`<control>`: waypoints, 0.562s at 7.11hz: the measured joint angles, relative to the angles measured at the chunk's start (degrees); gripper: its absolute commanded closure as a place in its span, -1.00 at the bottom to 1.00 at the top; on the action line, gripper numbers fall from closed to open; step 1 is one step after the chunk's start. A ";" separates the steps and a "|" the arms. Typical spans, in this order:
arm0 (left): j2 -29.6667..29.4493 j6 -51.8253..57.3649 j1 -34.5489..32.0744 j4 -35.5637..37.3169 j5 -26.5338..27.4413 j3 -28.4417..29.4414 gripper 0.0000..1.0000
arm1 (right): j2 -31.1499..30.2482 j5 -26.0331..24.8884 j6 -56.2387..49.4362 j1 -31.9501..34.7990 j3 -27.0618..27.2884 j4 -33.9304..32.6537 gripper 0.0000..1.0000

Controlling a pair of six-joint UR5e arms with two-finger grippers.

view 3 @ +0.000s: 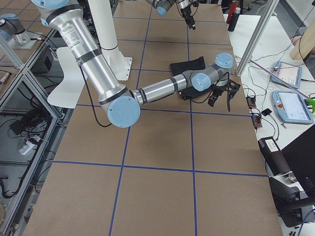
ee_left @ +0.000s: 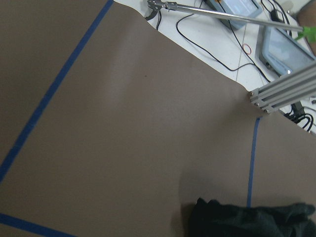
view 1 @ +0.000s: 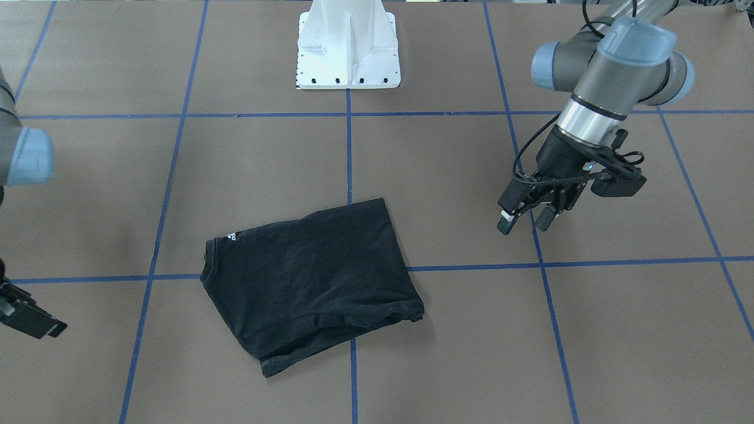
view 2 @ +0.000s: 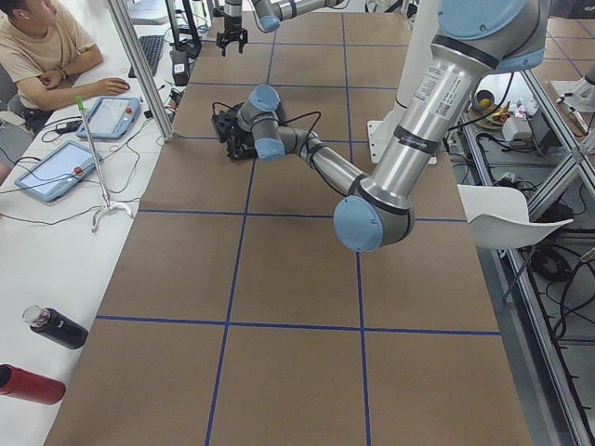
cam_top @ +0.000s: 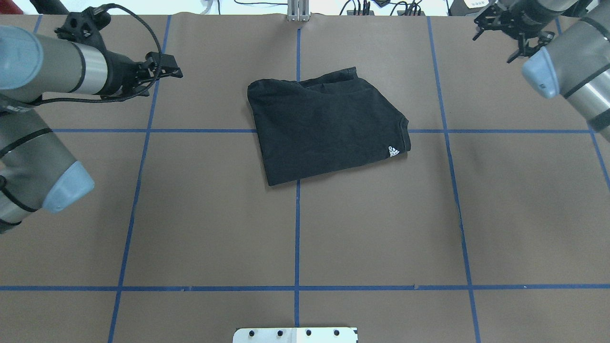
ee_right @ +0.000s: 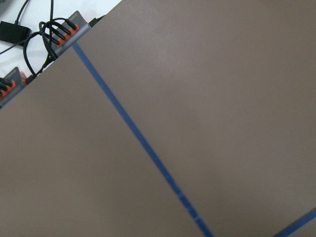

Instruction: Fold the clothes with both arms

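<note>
Left pincer (view 1: 524,224) apart | right pincer (view 3: 221,102) apart | black T-shirt (view 1: 312,282) folded on table (view 1: 618,330), touching neither

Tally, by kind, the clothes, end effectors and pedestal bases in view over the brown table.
Black T-shirt: 1
End effectors: 2, the left end effector and the right end effector
White pedestal base: 1
Total: 4

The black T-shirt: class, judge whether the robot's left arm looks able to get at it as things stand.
Probably yes. The left gripper hangs open and empty to one side of the T-shirt, with only bare table between them, so nothing seems to block the way.
</note>
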 measured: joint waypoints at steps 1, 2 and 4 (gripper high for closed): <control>4.95 11.40 -2.98 1.00 -3.84 -3.33 -1.00 | -4.02 1.30 -11.94 3.52 2.76 -3.35 -1.00; 10.27 24.70 -7.38 1.36 -7.92 -4.76 -1.00 | -7.55 1.88 -23.66 6.97 4.67 -6.95 -1.00; 17.84 47.63 -15.40 3.15 -12.10 -4.60 -1.00 | -13.60 2.03 -46.57 13.44 6.16 -14.39 -1.00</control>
